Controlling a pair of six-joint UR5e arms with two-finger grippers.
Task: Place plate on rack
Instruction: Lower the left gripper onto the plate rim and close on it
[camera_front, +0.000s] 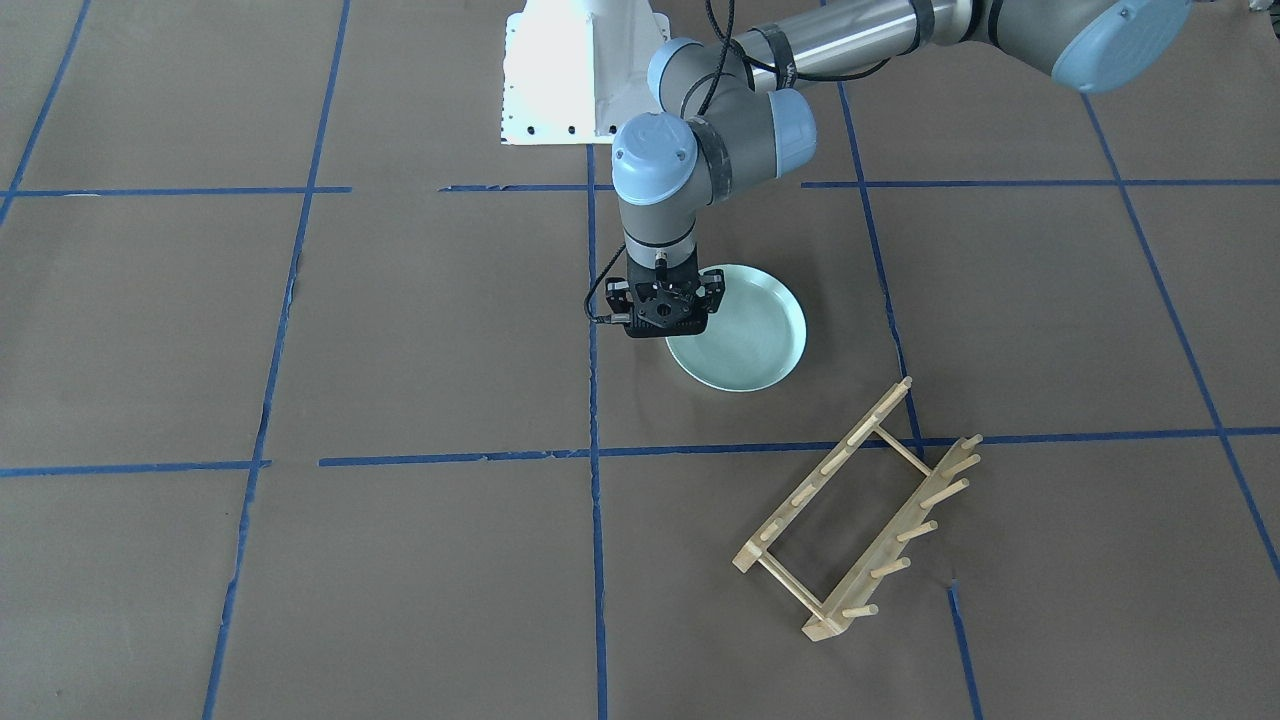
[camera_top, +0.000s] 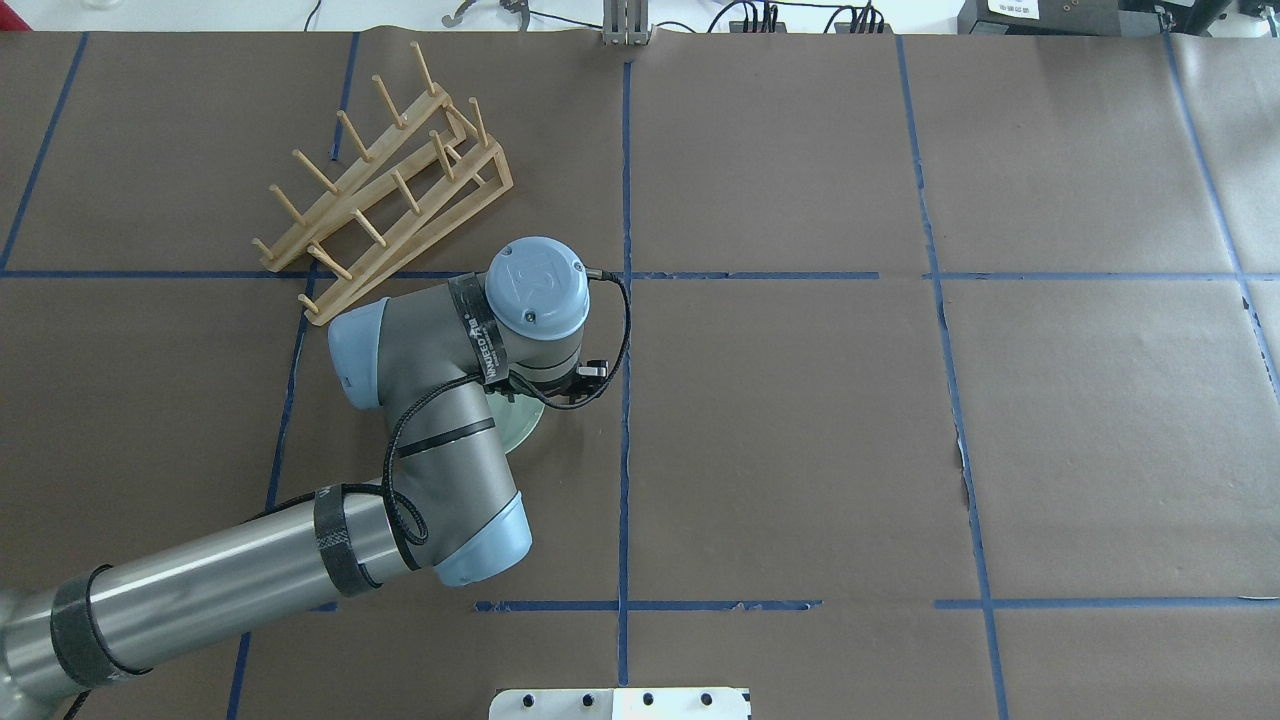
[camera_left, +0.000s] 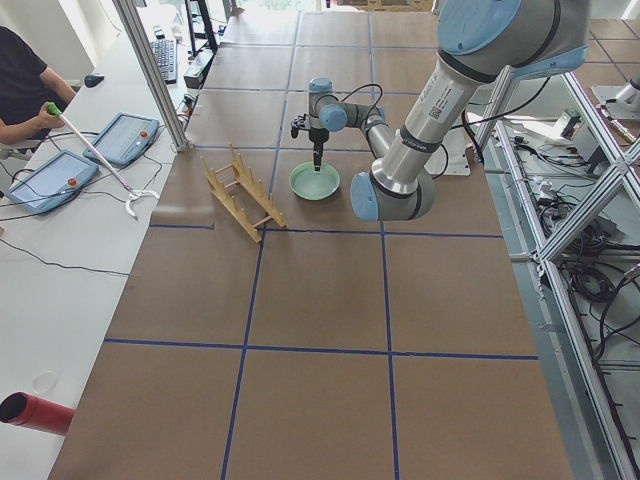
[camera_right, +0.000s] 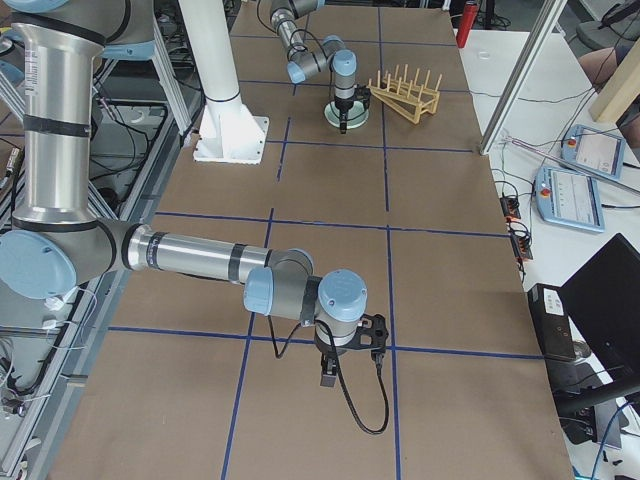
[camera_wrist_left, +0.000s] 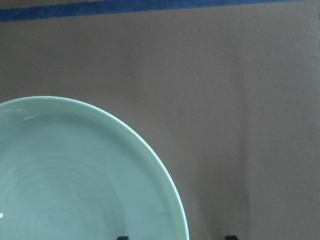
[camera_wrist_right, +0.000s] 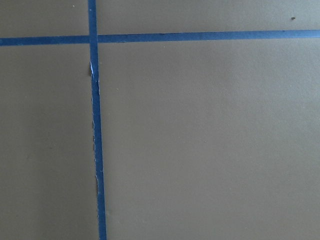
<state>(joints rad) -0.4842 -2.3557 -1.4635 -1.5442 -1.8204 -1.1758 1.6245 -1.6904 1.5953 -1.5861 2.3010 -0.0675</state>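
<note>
The pale mint-green plate lies flat on the brown table, mostly hidden under my left arm in the overhead view. My left gripper points straight down over the plate's rim on the side away from the rack. In the left wrist view the plate fills the lower left, and the gripper is open, one fingertip inside the rim and one outside. The light-wood rack stands empty a short way off. My right gripper hangs over bare table far from both; I cannot tell whether it is open.
The table is brown paper with a blue tape grid. The white robot base plate sits at the robot's edge. An operator's side table with tablets runs past the rack's side.
</note>
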